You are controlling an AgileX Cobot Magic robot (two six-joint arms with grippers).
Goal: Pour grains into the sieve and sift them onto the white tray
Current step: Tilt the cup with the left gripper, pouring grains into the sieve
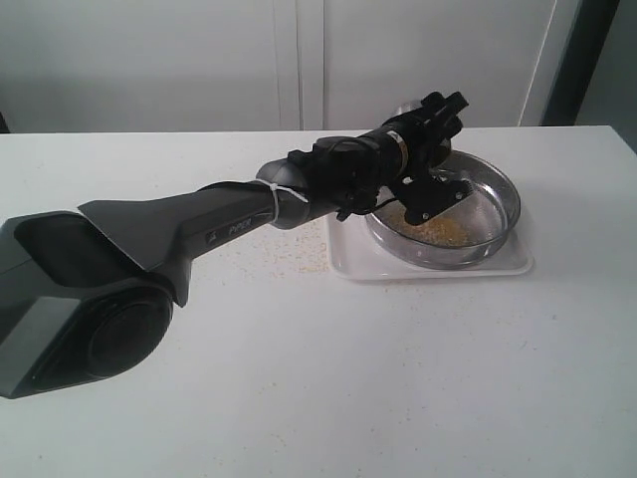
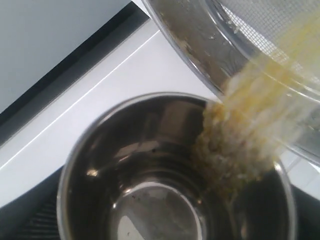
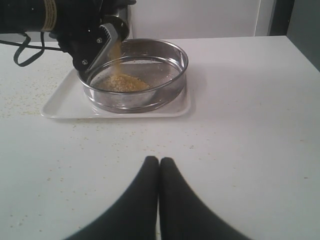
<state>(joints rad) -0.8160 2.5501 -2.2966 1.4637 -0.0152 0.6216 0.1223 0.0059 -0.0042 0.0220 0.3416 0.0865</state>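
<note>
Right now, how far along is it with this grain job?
Done: a pile of grains already lies in the sieve, which sits on the white tray. In hand: the left gripper holds the steel cup tilted over it, with grains streaming out. Left: the sifting itself. The right gripper is shut, away from the tray.

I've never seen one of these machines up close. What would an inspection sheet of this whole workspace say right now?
Surface: white table, flat.
Job's things: sieve sits in the white tray; grains heaped on its mesh, more streaming from a tilted steel cup.
Clutter: stray granules scattered beside the tray.
Grippers: left gripper holds the cup over the sieve; right gripper shut, empty, apart from the tray.
Cables: black cable looped by the left wrist.
Surroundings: pale wall panels behind.
</note>
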